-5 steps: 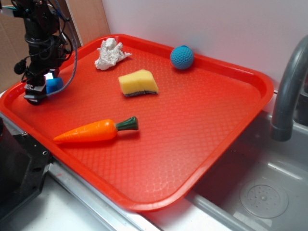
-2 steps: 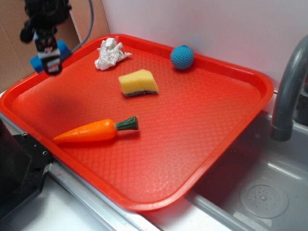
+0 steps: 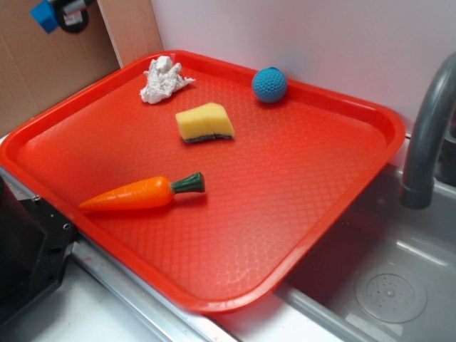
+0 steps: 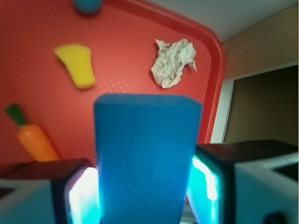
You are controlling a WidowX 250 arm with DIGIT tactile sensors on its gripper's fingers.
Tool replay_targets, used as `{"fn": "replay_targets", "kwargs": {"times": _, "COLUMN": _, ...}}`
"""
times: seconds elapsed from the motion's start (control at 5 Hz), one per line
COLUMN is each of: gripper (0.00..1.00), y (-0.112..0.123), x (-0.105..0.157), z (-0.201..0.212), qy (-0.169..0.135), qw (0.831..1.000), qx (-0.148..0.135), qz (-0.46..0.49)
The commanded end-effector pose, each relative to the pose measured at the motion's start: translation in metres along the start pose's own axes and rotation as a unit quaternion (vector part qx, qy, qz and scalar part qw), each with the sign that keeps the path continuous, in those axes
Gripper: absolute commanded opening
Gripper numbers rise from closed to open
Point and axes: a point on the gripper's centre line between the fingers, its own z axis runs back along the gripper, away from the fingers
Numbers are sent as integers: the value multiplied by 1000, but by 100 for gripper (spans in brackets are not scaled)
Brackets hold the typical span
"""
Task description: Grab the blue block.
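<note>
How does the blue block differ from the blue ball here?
The blue block is flat-faced and rectangular; the blue ball is round and dimpled. The block is clamped between the gripper fingers, lifted off the tray; the ball rests at the tray's far edge. Both are blue.

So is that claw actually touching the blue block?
Touching. In the wrist view the blue block fills the space between the claw fingers, with both pads against its sides.

We see a mock kitchen sink area: a grey faucet point(image 3: 427, 135) over a steel basin point(image 3: 388, 285) with a drain, a red tray point(image 3: 285, 214) holding a sponge point(image 3: 204, 122) and toy carrot point(image 3: 135, 194).
</note>
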Motion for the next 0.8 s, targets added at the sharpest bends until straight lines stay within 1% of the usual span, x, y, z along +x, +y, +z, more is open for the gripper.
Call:
{"fn": "replay_targets", "kwargs": {"times": 0.0, "gripper": 0, "y": -9, "x": 1, "z": 21, "qy": -35, "qw": 990, "qx": -103, "qz": 92}}
{"fn": "replay_targets", "kwargs": {"times": 0.2, "gripper": 0, "y": -17, "x": 11, "z": 17, "qy": -11, "qw": 990, "qx": -101, "qz": 101}}
{"fn": "replay_targets", "kwargs": {"times": 0.4, "gripper": 0, "y": -19, "x": 18, "z": 16, "qy": -8, "qw": 989, "qx": -110, "qz": 97}}
{"fn": "replay_targets", "kwargs": {"times": 0.6, "gripper": 0, "y": -20, "x": 20, "z": 16, "qy": -13, "qw": 989, "qx": -105, "qz": 103}}
